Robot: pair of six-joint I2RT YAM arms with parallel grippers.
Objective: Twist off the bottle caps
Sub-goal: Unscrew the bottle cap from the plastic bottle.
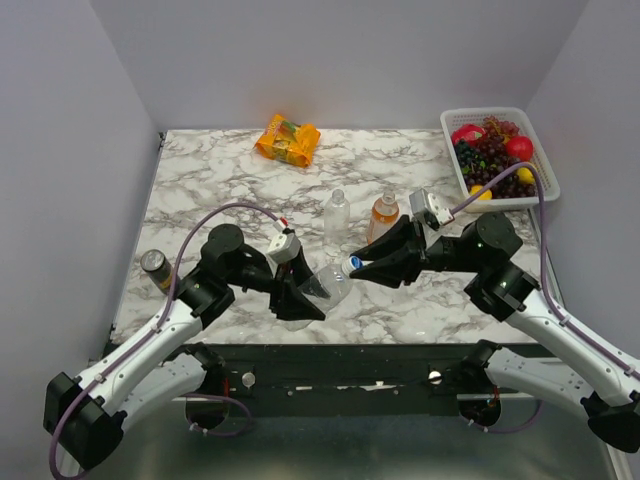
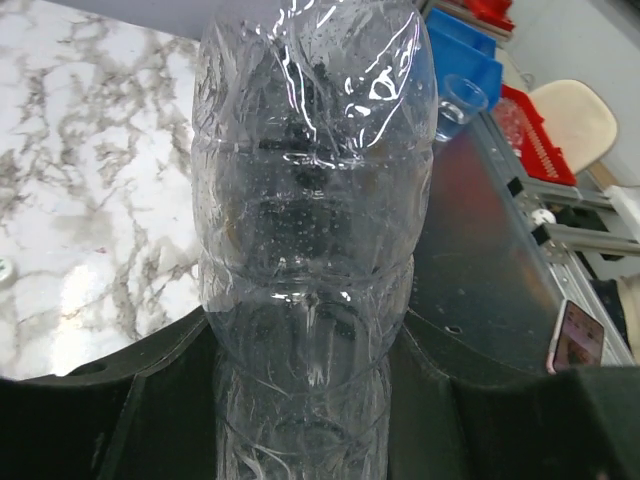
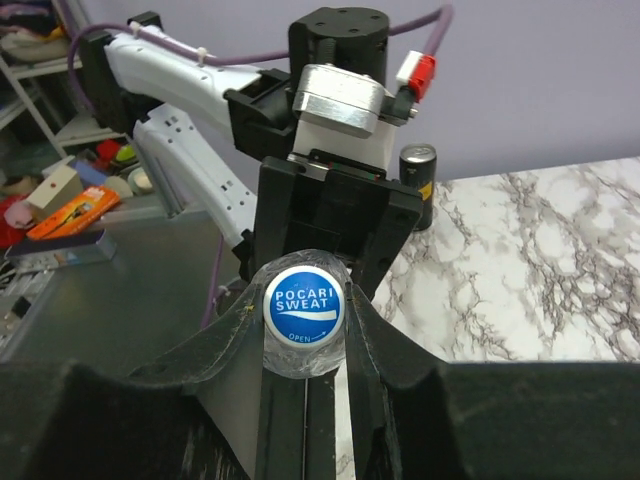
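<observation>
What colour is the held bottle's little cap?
The small round plastic cap is blue with white lettering, best in right wrist view.

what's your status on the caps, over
Left gripper shut on clear bottle, tilted. Right gripper shut on its blue cap, cap on. Orange bottle stands close behind right gripper.

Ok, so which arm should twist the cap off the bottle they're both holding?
Right. The right gripper is shut on the blue cap, with a finger on either side of it. The left gripper clamps the clear bottle by its body, steadying it.
</observation>
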